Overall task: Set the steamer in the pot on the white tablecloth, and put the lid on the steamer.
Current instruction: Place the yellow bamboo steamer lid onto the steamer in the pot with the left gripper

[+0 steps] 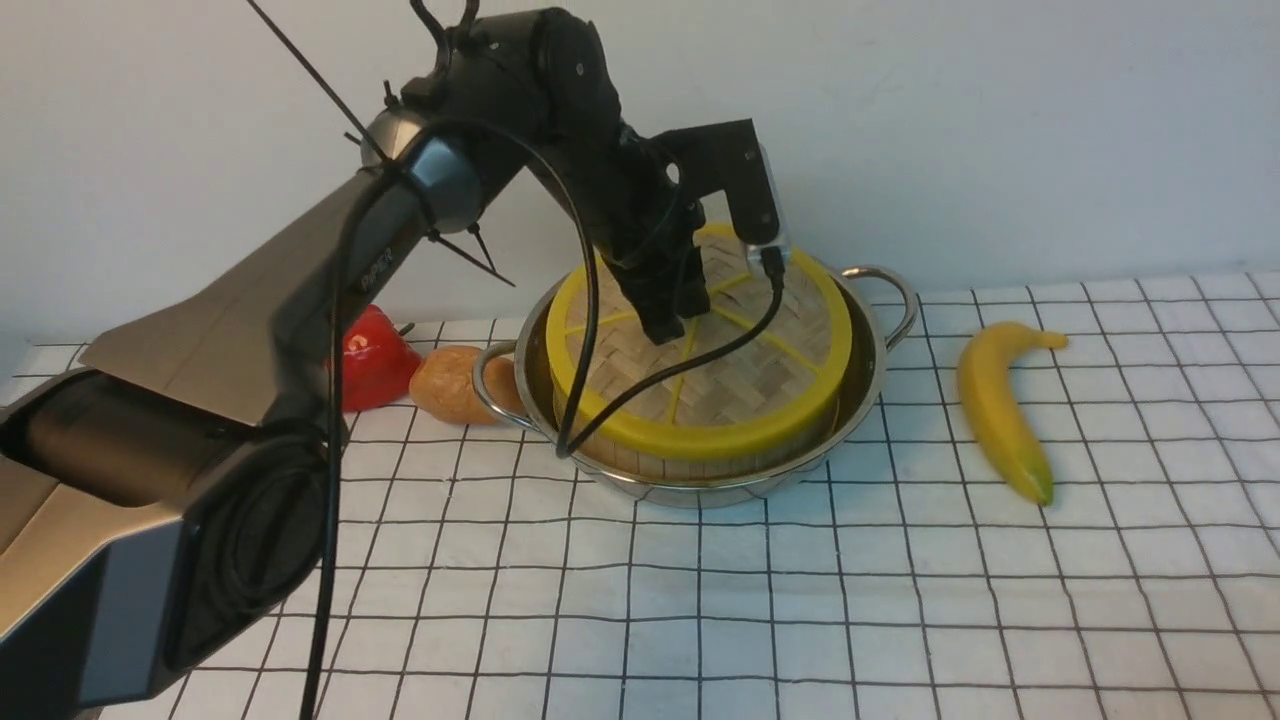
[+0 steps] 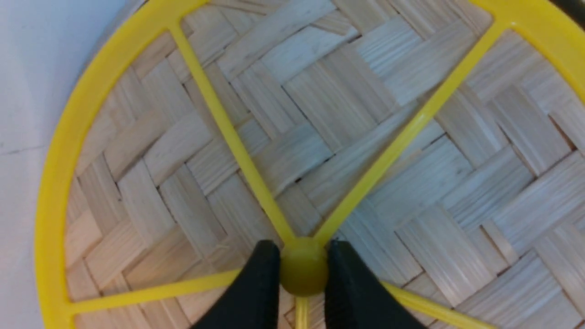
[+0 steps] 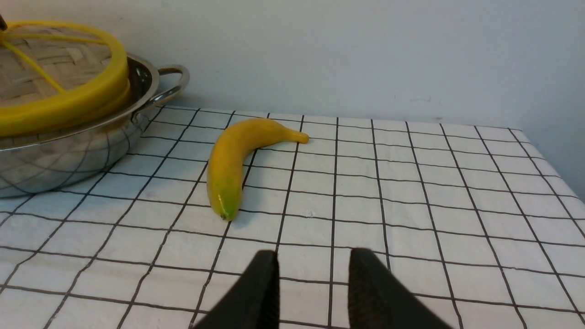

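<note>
banana (image 1: 997,402) right of pot (image 1: 700,492), bare tablecloth (image 1: 800,610) in front

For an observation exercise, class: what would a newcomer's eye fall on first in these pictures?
The big yellow-rimmed lid over the steel pot, at the back of the cloth, with the left hand pinching its centre knob. Next, the banana lying right of the pot and a red fruit left of it, half hidden behind the arm.
</note>
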{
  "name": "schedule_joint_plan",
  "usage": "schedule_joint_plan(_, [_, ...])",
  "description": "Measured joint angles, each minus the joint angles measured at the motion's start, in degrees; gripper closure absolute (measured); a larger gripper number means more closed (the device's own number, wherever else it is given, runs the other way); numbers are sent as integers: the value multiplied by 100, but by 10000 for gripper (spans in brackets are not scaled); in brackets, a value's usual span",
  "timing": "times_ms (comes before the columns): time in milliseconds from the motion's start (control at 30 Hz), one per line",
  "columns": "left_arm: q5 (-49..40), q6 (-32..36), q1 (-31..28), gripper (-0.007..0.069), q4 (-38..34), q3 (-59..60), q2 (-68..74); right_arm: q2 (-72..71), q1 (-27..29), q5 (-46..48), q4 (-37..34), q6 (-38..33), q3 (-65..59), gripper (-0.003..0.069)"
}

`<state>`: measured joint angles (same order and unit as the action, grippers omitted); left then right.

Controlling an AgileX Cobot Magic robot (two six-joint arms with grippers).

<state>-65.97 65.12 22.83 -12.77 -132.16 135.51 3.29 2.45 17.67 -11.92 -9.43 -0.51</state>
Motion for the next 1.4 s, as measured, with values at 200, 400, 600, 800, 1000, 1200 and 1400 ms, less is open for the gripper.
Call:
schedule_joint_plan(200, [172, 102, 0, 508, 0, 0, 10, 0, 0, 0, 0, 0, 0, 419])
schedule_joint_plan(400, [759, 26, 6, 508, 2, -6, 126, 0, 0, 0, 0, 0, 0, 419])
schedule_joint_plan(600, [867, -215, 6, 508, 33, -21, 197, 0, 0, 0, 0, 0, 0, 419])
schedule_joint_plan(800, [578, -439, 6, 508, 108, -35, 46, 0, 0, 0, 0, 0, 0, 419])
schedule_joint_plan(1000, [-13, -633, -12, 508, 155, -13, -340, 0, 0, 0, 0, 0, 0, 419])
schedule_joint_plan(1200, [-356, -932, -30, 508, 169, -422, -455, 0, 0, 0, 0, 0, 0, 419])
schedule_joint_plan(1400, [-356, -971, -30, 508, 169, -579, -455, 0, 0, 4, 0, 0, 0, 419])
